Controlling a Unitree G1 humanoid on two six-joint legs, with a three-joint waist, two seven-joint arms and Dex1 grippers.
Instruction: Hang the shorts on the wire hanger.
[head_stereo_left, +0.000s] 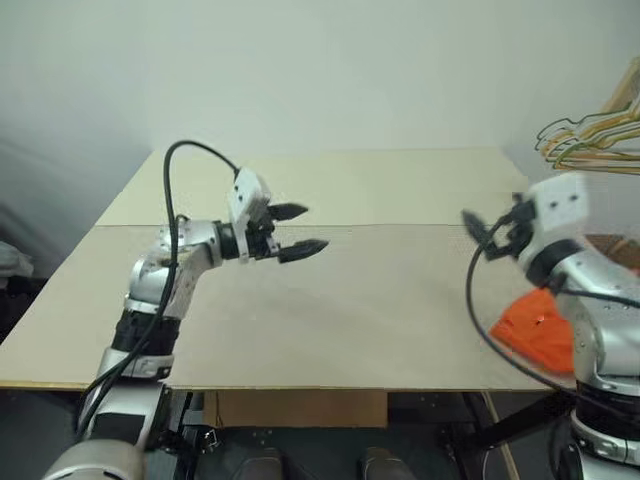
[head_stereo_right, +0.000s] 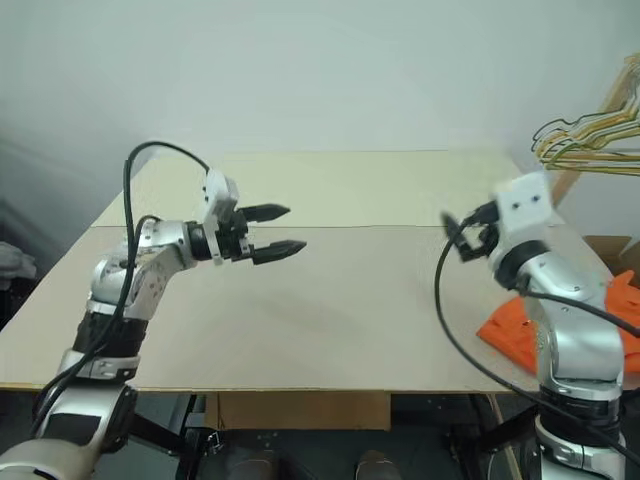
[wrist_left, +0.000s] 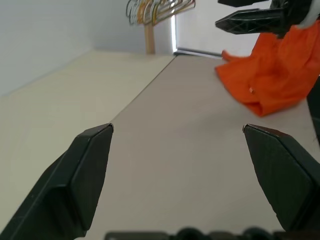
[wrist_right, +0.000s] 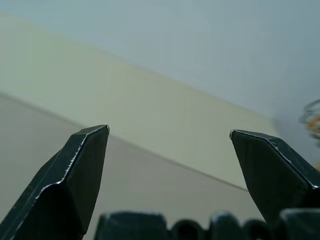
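Left claw (head_stereo_left: 303, 231) was released, jaws wide apart with nothing between them, held above the table (head_stereo_left: 380, 300) left of centre and pointing toward the right side. Right claw (head_stereo_right: 458, 235) was also released and empty, up over the table's right part, well apart from the left one. Its fingers (wrist_right: 75, 170) stood spread in the right wrist view, with bare table and wall beyond them.

Shorts (head_stereo_right: 510, 330) lay crumpled on the table near its right front corner, partly hidden behind the right arm in the head views. In the left wrist view the shorts (wrist_left: 272, 75) sat on the table surface with the right claw's black fingers just above them, not touching that I could tell.

A bunch of hangers (head_stereo_left: 590, 140) hung off a wooden stand past the table's right rear corner. Could pick out thin wire hangers among them.
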